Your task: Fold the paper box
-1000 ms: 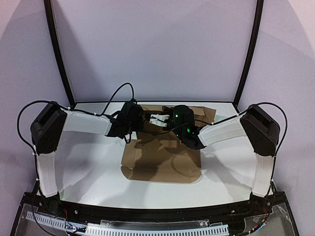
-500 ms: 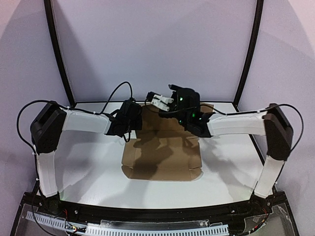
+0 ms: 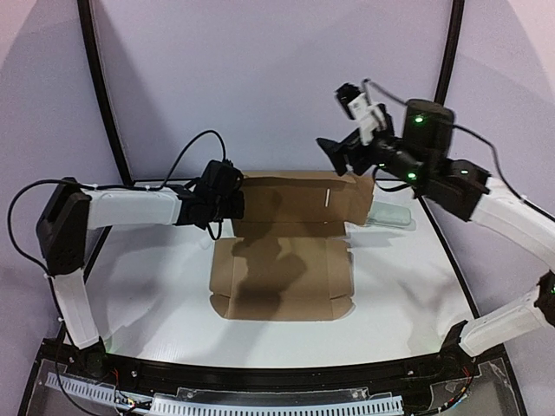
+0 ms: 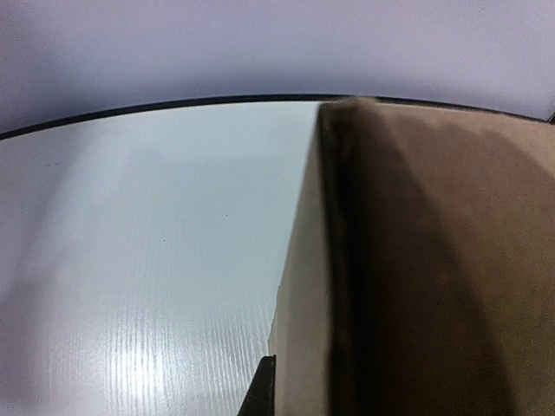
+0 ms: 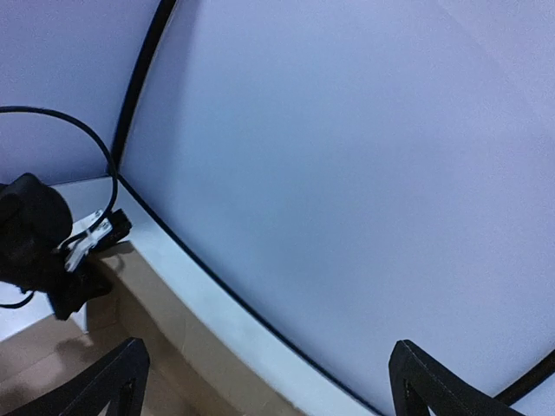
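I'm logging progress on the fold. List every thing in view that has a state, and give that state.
paper box: partly folded, base flat on the table, rear panel standing upright.
left gripper: shut on the rear panel's left edge.
right gripper: open, empty, raised above the box's right end.
pale translucent object: lying flat right of the box, untouched.

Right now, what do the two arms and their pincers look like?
The left arm and right arm have white covers and black joints. A thin black cable loops above the left one; green lights glow on the right. The left pincer is black; the right pincer is black with a white part.
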Robot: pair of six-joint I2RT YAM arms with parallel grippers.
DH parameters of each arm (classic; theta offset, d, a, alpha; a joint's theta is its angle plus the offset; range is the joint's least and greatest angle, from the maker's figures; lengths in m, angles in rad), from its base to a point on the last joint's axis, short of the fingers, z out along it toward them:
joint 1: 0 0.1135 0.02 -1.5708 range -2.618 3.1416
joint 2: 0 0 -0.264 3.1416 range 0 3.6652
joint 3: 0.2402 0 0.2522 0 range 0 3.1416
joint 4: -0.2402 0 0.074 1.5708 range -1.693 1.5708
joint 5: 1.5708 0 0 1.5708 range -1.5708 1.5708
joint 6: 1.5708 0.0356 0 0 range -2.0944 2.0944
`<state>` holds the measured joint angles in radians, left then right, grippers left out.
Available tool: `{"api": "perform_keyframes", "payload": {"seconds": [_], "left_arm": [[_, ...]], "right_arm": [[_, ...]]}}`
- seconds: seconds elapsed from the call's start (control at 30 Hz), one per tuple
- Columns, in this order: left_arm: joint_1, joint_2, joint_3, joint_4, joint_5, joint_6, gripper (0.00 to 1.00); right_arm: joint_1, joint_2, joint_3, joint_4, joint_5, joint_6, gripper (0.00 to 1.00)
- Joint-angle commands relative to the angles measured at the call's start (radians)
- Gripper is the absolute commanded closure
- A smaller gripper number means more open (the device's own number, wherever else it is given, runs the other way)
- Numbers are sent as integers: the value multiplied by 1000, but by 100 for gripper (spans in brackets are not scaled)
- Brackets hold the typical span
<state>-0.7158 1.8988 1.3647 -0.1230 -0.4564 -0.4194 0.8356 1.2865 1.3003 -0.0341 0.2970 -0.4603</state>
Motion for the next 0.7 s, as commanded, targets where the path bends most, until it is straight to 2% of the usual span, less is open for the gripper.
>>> {"api": "perform_keyframes", "payload": {"seconds": [0.0,0.1,0.23,0.33,0.53,0.67], "left_arm": [[4,-138,-2,-37,68,16,99],[5,-209,-83,5,145,41,99],[4,-283,-151,36,243,91,99],[4,-309,-160,8,258,90,99],[4,-342,-176,-1,331,96,99],[4,-348,-183,-15,390,126,99]], "right_arm": [[-82,-100,-50,-230,-129,281,2],[-132,-147,-62,-330,-98,266,2],[-165,-155,-57,-426,-108,101,2],[-168,-149,-13,-494,-156,23,2],[-167,-184,-15,-561,-159,-99,2],[-167,-201,7,-558,-125,-108,2]]}}
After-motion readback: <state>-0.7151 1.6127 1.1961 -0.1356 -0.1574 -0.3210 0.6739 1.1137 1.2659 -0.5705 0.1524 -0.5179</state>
